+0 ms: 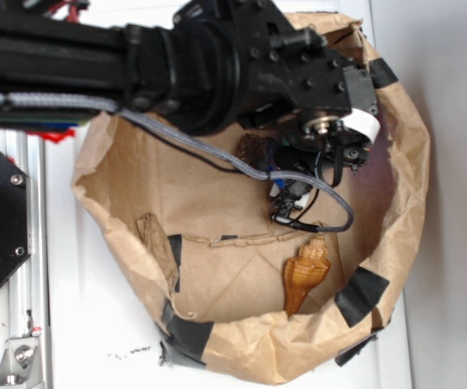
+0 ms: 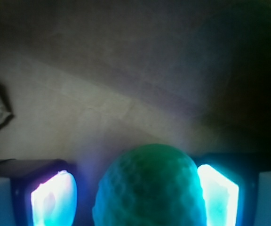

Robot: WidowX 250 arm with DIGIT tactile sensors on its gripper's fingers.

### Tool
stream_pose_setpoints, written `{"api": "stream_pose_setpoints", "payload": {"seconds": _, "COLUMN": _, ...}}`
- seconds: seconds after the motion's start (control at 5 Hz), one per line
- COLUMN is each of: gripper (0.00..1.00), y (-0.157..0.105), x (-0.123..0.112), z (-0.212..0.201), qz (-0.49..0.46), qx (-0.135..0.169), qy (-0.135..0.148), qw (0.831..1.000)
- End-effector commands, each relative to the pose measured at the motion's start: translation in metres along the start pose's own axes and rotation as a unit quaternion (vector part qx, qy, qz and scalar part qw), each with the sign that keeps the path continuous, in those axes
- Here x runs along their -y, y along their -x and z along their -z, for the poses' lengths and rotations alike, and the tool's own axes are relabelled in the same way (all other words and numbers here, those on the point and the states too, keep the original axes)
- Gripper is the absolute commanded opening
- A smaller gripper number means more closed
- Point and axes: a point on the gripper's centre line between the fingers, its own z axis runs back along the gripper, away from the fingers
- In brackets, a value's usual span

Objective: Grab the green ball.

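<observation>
Filling the lower middle of the wrist view, the green ball is sitting between the two lit fingers of the gripper. Its surface is showing a fine dimpled, grooved texture.

Handling, as a judgement: the ball is looking small and light, probably firm or slightly yielding, and round enough to roll or squirt out under an off-centre squeeze. The texture should be giving the pads some bite. Best hold is across its widest part, pads square on opposite sides.

Position: the right-hand finger is appearing to touch the ball's side; on the left a narrow dark gap is showing between pad and ball. The jaws are standing at roughly ball width, neither wide nor fully closed; whether they are actually gripping cannot be told.

From the exterior view the ball is hidden under the arm, which is reaching into the brown paper bag, near a carved shell lying on the bag floor.
</observation>
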Motion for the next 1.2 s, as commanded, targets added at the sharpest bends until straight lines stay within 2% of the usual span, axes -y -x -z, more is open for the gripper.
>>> {"api": "stream_pose_setpoints", "payload": {"seconds": 0.0, "gripper": 0.00, "y": -0.006, "x": 0.001, "z": -0.003, "qz": -0.021, "qx": 0.009, "qy": -0.014, "qw": 1.000}}
{"api": "stream_pose_setpoints", "payload": {"seconds": 0.4, "gripper": 0.00, "y": -0.005, "x": -0.001, "z": -0.004, "qz": -0.029, "qx": 0.010, "qy": -0.013, "qw": 0.999}}
{"api": "stream_pose_setpoints", "payload": {"seconds": 0.6, "gripper": 0.00, "y": -0.007, "x": -0.001, "z": -0.017, "qz": -0.043, "qx": 0.018, "qy": -0.012, "qw": 0.999}}
{"api": "stream_pose_setpoints", "payload": {"seconds": 0.8, "gripper": 0.00, "y": -0.017, "x": 0.017, "z": -0.068, "qz": -0.062, "qx": 0.044, "qy": -0.010, "qw": 0.997}}
{"api": "stream_pose_setpoints", "payload": {"seconds": 1.0, "gripper": 0.00, "y": -0.018, "x": 0.037, "z": -0.123, "qz": -0.134, "qx": 0.065, "qy": 0.043, "qw": 0.988}}
